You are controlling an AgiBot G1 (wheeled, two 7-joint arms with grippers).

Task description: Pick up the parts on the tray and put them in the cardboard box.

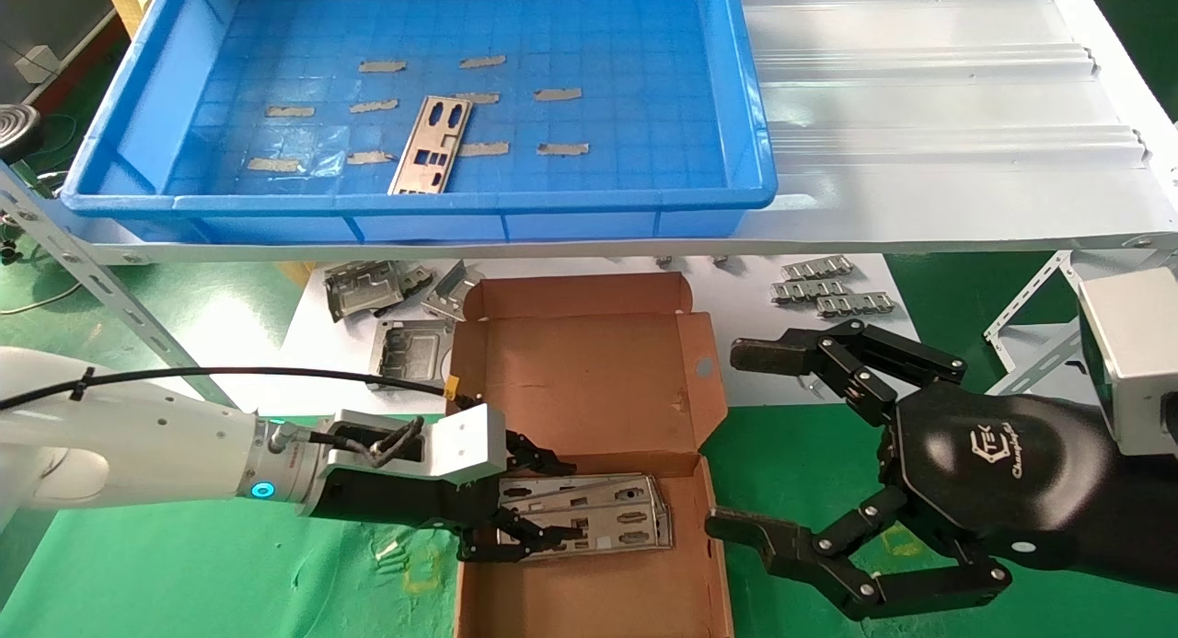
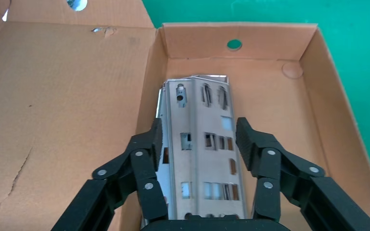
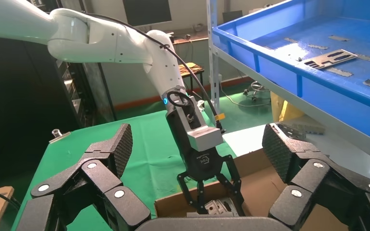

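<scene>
One thin silver plate [image 1: 431, 145] with punched cutouts lies on the floor of the blue tray [image 1: 414, 201]; it also shows in the right wrist view [image 3: 331, 57]. A stack of like plates [image 1: 607, 518] lies in the brown cardboard box [image 1: 589, 380], lid flap open. My left gripper [image 1: 566, 498] is low inside the box, its fingers open on either side of the stack [image 2: 207, 125], the pads close beside the plate edges. My right gripper [image 1: 727, 438] is open and empty, hovering right of the box over the green mat.
Tan tape strips [image 1: 560, 148] dot the tray floor. Bent grey brackets [image 1: 368, 288] and small metal pieces [image 1: 828, 293] lie on white paper behind the box. A white ribbed panel [image 1: 920, 86] is right of the tray. Slanted shelf struts [image 1: 110, 297] stand at both sides.
</scene>
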